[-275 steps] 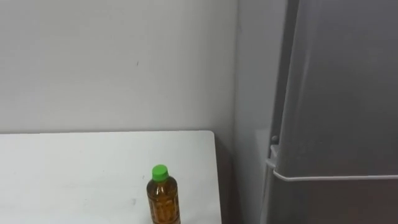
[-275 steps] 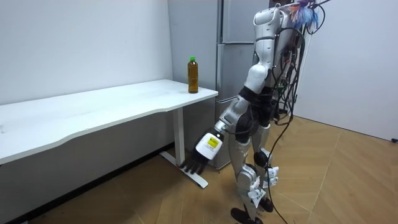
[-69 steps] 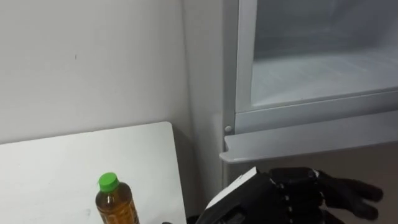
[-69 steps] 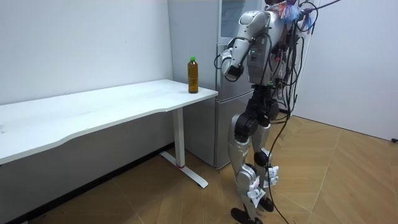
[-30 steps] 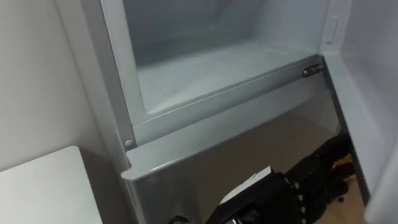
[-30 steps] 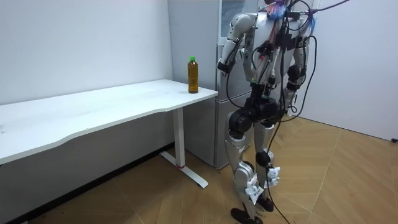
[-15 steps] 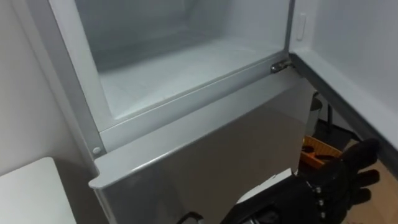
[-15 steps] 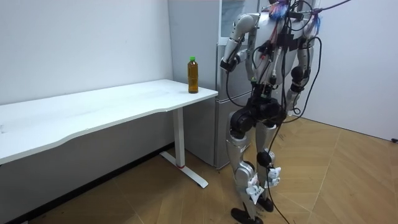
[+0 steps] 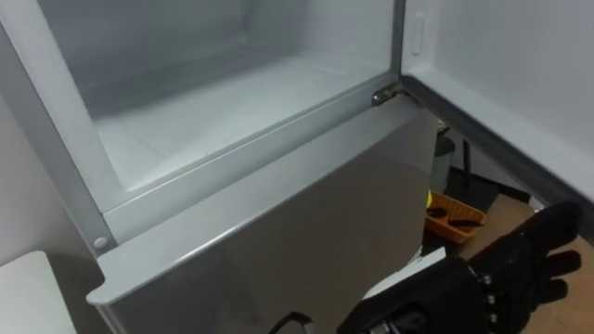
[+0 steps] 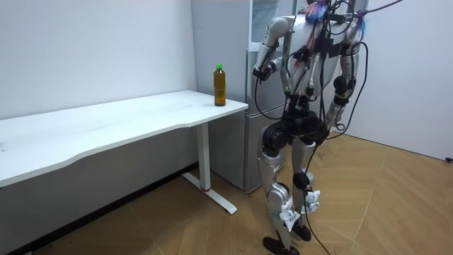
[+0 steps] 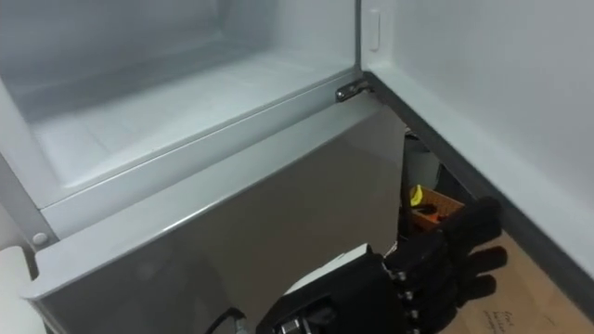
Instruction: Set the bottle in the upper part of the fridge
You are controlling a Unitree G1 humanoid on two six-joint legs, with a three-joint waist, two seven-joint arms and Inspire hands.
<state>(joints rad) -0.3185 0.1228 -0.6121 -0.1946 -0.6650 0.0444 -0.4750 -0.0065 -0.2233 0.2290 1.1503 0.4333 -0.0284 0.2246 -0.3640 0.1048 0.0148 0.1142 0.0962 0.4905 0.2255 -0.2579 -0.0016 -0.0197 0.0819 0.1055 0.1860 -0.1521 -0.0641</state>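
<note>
Left hand [image 9: 506, 274], forearm cut off, holds fingers spread before the fridge [image 9: 278, 232].

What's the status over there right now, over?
Left hand open, holding nothing, low before the open upper fridge. Bottle upright on the table corner, not yet picked up. Door stands wide open.

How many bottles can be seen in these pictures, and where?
1. The bottle stands upright on the white table, near its end at the room view's right. The open upper fridge compartment shows no bottle, though part of it is out of view.
</note>
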